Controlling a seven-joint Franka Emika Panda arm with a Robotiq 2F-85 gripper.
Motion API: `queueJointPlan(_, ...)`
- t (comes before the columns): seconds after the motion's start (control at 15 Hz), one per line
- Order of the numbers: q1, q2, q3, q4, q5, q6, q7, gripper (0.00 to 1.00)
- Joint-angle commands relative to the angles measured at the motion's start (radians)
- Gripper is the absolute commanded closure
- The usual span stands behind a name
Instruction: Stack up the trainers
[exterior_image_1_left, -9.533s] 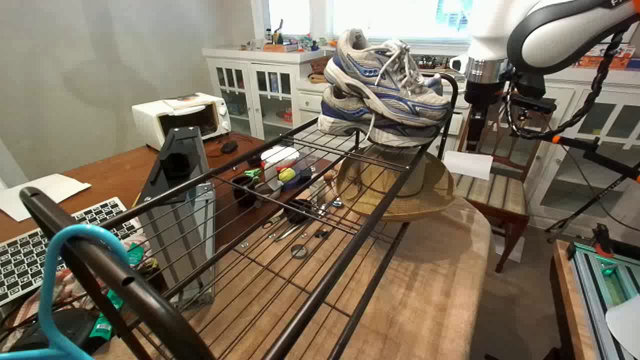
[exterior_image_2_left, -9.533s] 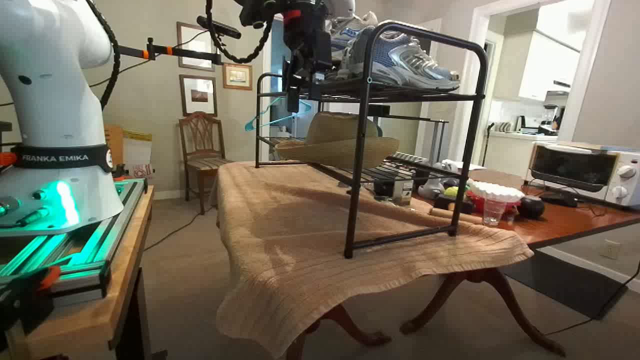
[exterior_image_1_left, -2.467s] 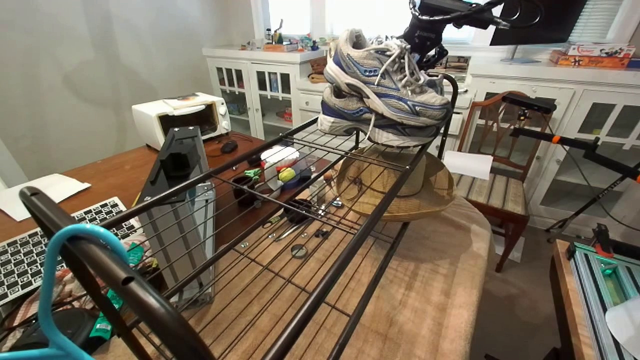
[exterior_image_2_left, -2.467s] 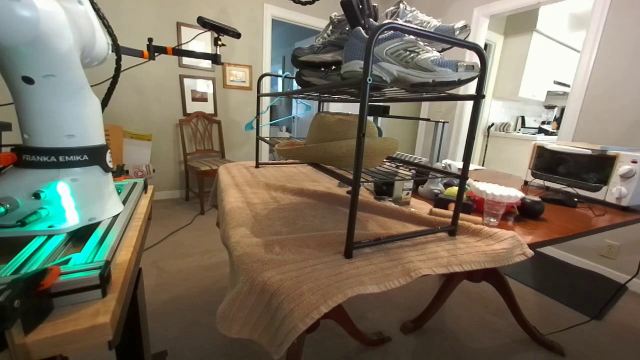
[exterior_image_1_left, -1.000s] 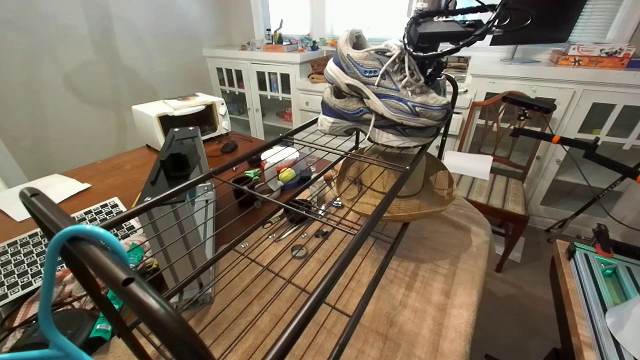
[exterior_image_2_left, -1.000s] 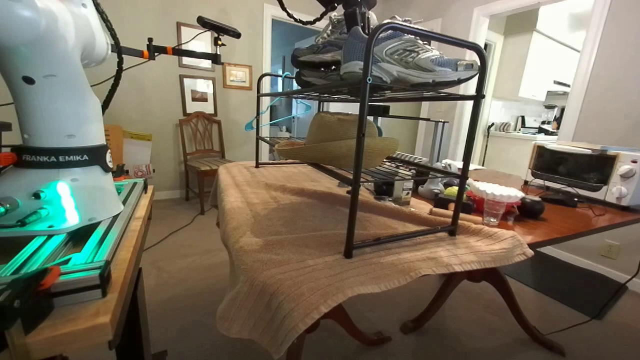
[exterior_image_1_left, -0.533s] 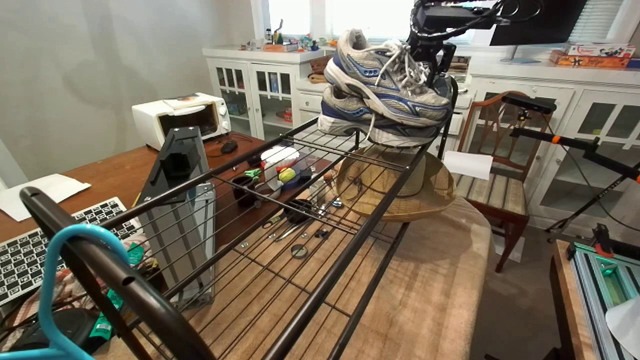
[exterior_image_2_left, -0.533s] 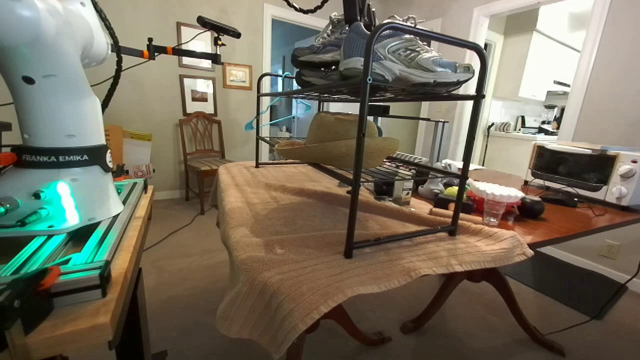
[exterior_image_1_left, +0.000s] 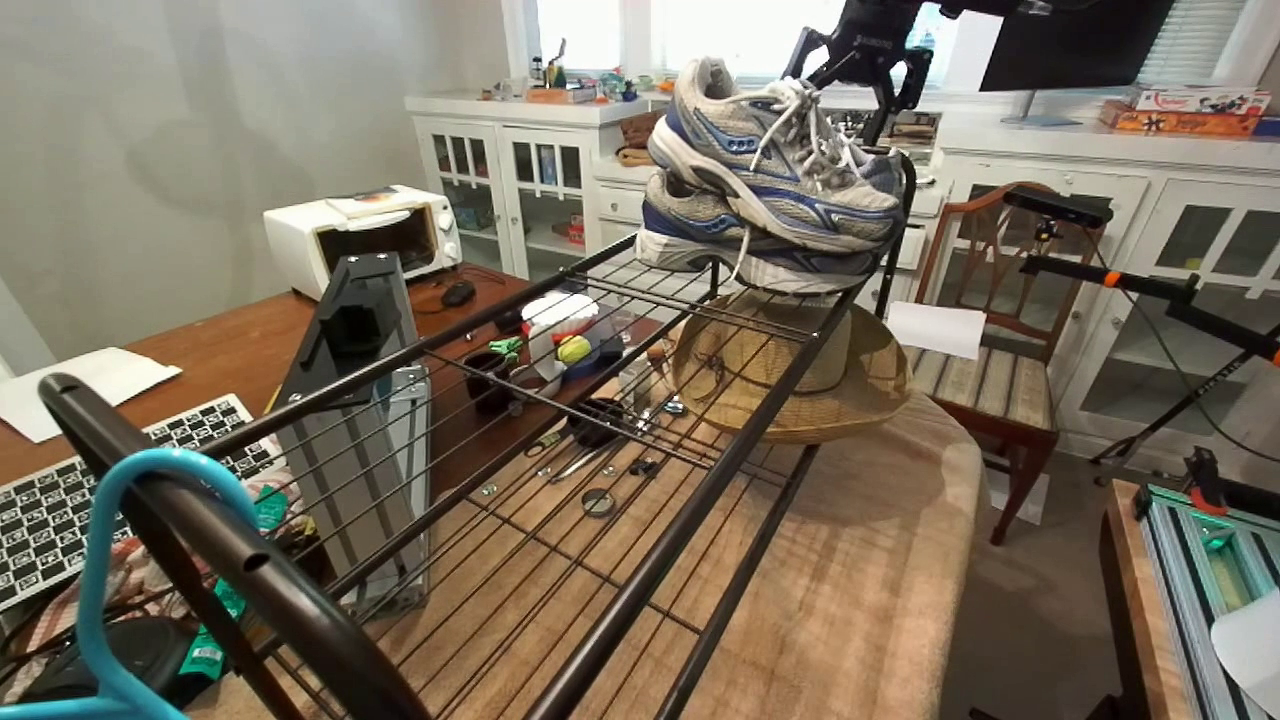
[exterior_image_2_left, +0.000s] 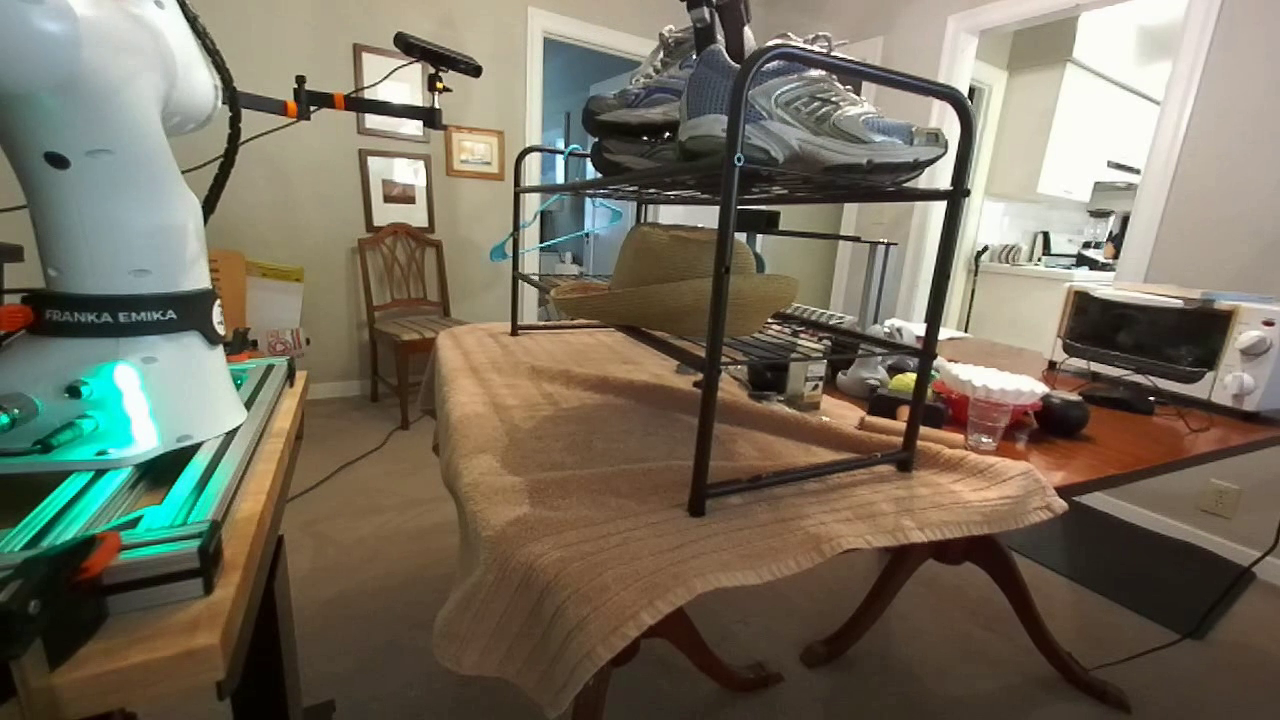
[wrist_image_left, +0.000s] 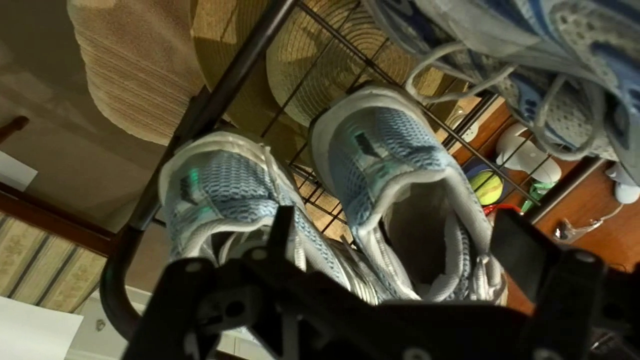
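Two grey, white and blue trainers lie stacked at the rack's far end, the upper one on the lower one. The stack also shows in an exterior view and at the wrist view's upper right. A second pair, blue-grey mesh, sits side by side on the rack: one trainer at left, the other at right in the wrist view. My gripper is open and empty just above this pair. Its fingers straddle the right trainer's opening. It also shows in both exterior views.
The black wire rack has a raised end rail beside the trainers. A straw hat is on its lower shelf. A blue hanger hangs at the opposite end. A toaster oven stands on the table.
A blue-grey trainer, tilted up on the stack's side 2.5 s ago, has come down to the rack. My gripper has since risen a little and its fingers have spread wider.
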Motion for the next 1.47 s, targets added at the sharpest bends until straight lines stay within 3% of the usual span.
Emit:
queueJointPlan(0.0, -0.011, -0.071, -0.014, -0.055, 0.022, 0.015, 0.021, 0.0)
queueJointPlan(0.47, -0.079, -0.149, -0.014, -0.145, -0.032, 0.054, 0.127, 0.0)
queueJointPlan(1.27, -0.123, -0.108, -0.024, -0.243, -0.02, 0.124, 0.281, 0.0)
queueJointPlan(1.33, -0.121, -0.097, -0.022, -0.243, -0.025, 0.13, 0.292, 0.09)
queueJointPlan(1.4, -0.116, -0.084, -0.023, -0.237, -0.026, 0.126, 0.289, 0.27)
